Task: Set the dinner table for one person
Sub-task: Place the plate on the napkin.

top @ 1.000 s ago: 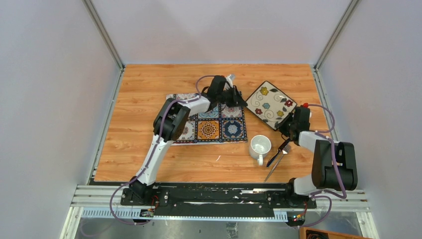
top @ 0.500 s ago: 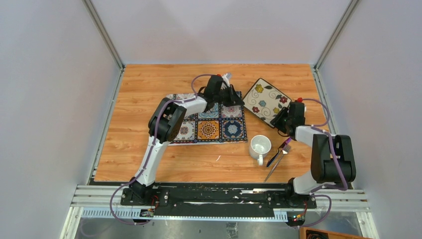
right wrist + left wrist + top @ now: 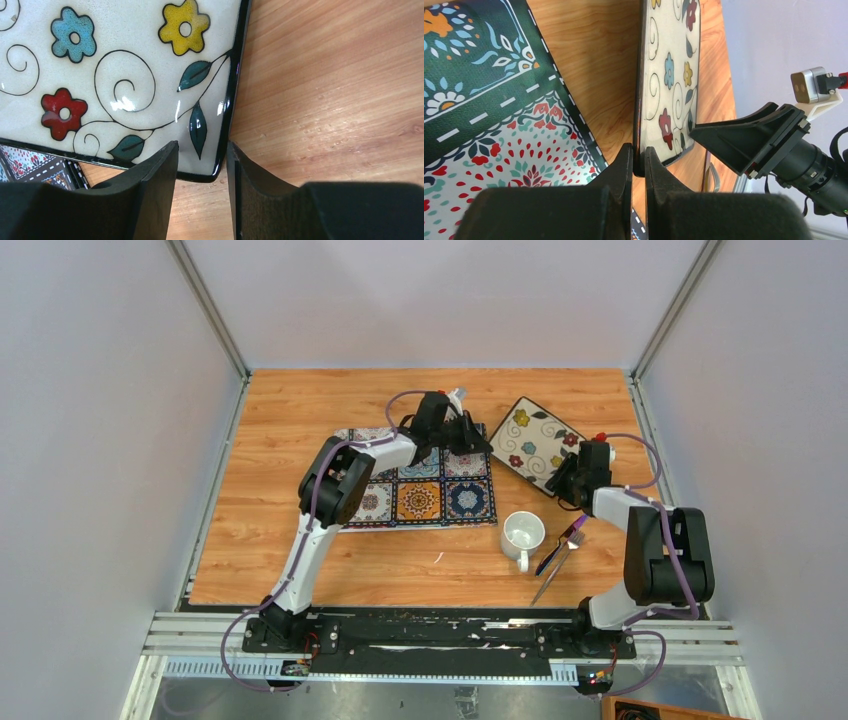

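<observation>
A square cream plate (image 3: pixel 535 443) with painted flowers and a dark rim lies over the far right of the dinner table (image 3: pixel 280 440). My left gripper (image 3: pixel 482 443) is shut on the plate's left corner. In the left wrist view its fingers (image 3: pixel 626 170) pinch the dark rim of the plate (image 3: pixel 669 75). My right gripper (image 3: pixel 563 480) is open at the plate's near right corner. In the right wrist view that corner of the plate (image 3: pixel 125 60) sits between the spread fingers (image 3: pixel 160 170), which do not press it.
A tile-patterned placemat (image 3: pixel 420 490) lies left of the plate, under the left arm. A white mug (image 3: pixel 522 533) stands in front of the plate. A fork (image 3: pixel 558 562) and a knife lie to the mug's right.
My right gripper has opened off the plate's near corner and moved slightly farther away. The plate has shifted a little up and left in the left gripper's grip.
</observation>
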You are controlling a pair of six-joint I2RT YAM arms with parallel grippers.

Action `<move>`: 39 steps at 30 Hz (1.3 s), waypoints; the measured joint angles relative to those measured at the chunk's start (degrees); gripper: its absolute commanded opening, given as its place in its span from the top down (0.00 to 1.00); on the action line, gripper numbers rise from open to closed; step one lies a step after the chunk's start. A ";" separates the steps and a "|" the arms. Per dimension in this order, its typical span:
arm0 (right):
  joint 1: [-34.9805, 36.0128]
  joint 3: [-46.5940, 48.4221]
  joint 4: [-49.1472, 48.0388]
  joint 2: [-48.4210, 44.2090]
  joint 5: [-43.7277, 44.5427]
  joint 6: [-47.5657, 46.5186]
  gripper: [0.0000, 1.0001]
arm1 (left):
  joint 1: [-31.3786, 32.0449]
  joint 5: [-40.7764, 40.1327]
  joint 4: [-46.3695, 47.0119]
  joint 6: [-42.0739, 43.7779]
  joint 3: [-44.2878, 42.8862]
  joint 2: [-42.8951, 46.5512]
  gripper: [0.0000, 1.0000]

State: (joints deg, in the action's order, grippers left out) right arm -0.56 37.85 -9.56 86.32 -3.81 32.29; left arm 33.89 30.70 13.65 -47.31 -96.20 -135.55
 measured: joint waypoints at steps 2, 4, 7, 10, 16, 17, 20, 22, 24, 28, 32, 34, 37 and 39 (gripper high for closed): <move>0.00 0.20 0.55 0.00 0.35 -0.17 0.55 | 0.02 0.31 0.02 -0.09 0.07 0.00 1.00; 0.00 0.26 0.63 0.00 0.46 -0.22 0.52 | 0.02 0.50 0.20 -0.11 0.35 0.00 1.00; -0.20 0.72 1.01 -0.09 0.79 -0.17 0.42 | 0.02 0.66 0.55 -0.42 1.11 0.07 1.00; -0.33 1.81 1.20 -1.25 1.51 -0.13 0.33 | 0.04 1.33 0.59 -1.11 1.55 0.07 1.00; -0.33 4.11 0.81 -7.72 5.86 -0.57 0.30 | 0.98 3.80 0.33 -1.31 1.55 0.07 1.00; -0.33 4.26 0.68 -8.22 6.58 -0.63 0.30 | 1.20 4.17 0.20 -1.31 1.55 0.07 1.00; -0.50 4.68 0.57 -8.02 7.76 -0.63 0.30 | 1.75 5.27 0.00 -1.29 1.64 0.07 1.00; -0.61 4.68 0.61 -7.28 8.17 -0.66 0.31 | 1.92 5.77 0.02 -1.29 2.10 0.07 1.00; -0.70 4.70 0.61 -6.47 8.31 -0.66 0.31 | 1.90 6.19 0.02 -1.31 2.89 0.09 1.00; -0.72 4.70 0.59 -5.51 8.31 -0.70 0.31 | 1.40 6.62 0.09 -1.38 4.83 0.50 1.00; -0.79 4.70 0.50 -5.16 8.26 -0.79 0.32 | 0.35 7.50 0.04 -1.27 6.29 1.40 1.00; -0.85 4.70 0.42 -5.07 8.24 -0.85 0.32 | -0.37 7.93 -0.09 -0.94 6.75 1.81 1.00; -1.01 4.70 -0.02 -5.03 8.09 -0.87 0.32 | -1.29 8.13 -1.27 0.39 6.86 2.12 1.00; -1.03 4.68 -0.28 -4.92 7.93 -0.87 0.32 | -1.75 8.13 -2.27 1.22 6.86 2.27 1.00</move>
State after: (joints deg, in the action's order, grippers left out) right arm -1.58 42.52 -9.85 81.41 4.12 31.42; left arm 32.14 38.83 11.38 -46.09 -89.34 -133.27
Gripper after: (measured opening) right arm 0.685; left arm 0.080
